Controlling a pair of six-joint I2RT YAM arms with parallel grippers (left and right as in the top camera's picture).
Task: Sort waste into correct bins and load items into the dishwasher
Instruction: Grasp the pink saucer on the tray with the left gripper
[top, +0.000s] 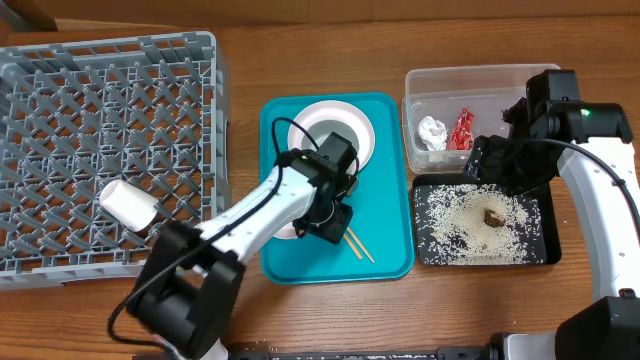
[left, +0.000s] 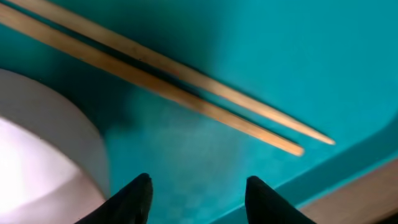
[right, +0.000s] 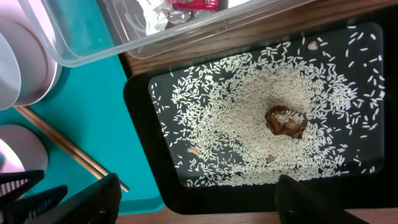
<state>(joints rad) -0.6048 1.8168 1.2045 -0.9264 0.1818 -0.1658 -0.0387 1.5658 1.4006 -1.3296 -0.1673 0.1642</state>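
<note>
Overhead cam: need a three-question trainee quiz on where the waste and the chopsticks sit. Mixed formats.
1. True or false: the red wrapper lies in the grey rack.
2. The chopsticks lie on: A) the white plate, B) the teal tray, C) the table.
3. Fill in: the brown lump sits among loose ___ in the black tray.

Key: 1 false, it is in the clear tub; 2 B; 3 rice.
</note>
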